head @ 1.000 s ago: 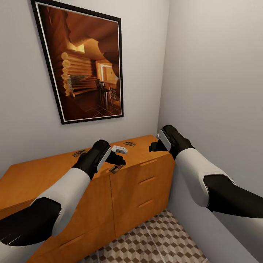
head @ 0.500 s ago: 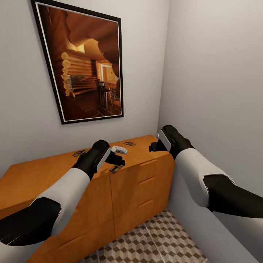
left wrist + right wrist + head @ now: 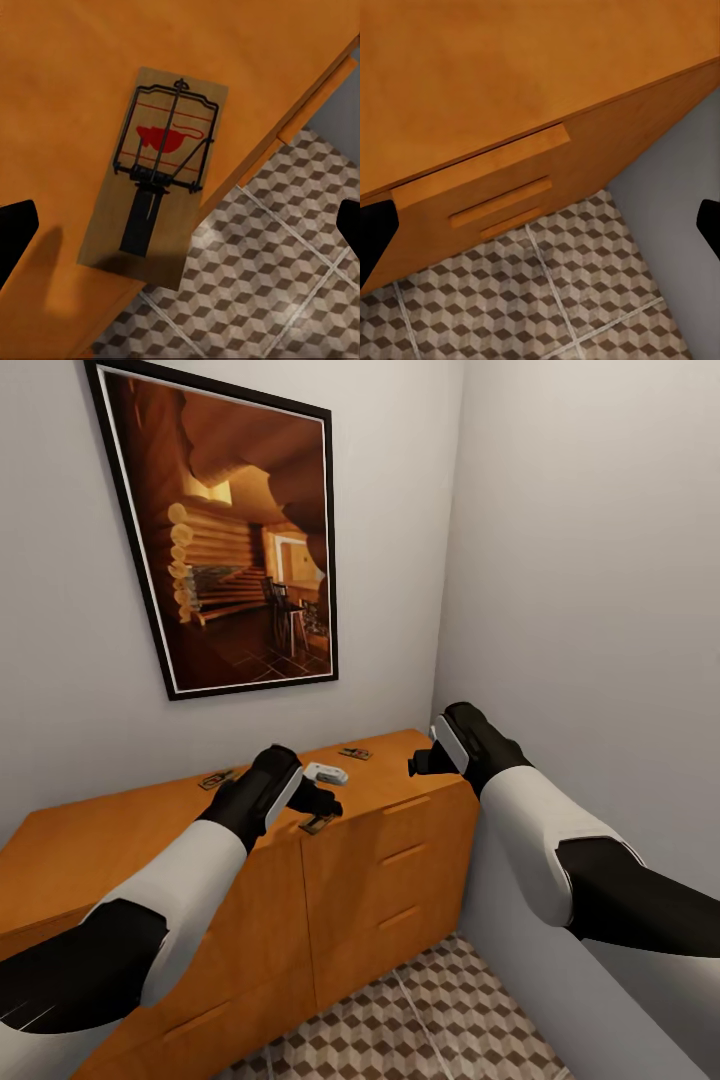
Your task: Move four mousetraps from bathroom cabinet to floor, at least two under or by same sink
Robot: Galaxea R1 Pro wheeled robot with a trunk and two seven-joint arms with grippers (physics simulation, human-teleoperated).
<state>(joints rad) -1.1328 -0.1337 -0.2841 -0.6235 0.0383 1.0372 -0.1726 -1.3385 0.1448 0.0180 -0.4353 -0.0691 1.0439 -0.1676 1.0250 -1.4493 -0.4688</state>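
left end effector (image 3: 322, 803) open over mousetrap (image 3: 154, 174), cabinet (image 3: 130, 830) edge

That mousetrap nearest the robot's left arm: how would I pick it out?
Find the orange-brown cabinet under the framed picture. On its top, right at the front edge, lies the mousetrap, one corner poking over the tiled floor. The other traps sit further back.

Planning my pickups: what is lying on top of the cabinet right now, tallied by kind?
On the cabinet top, in the head view:
Mousetraps: 3
Total: 3
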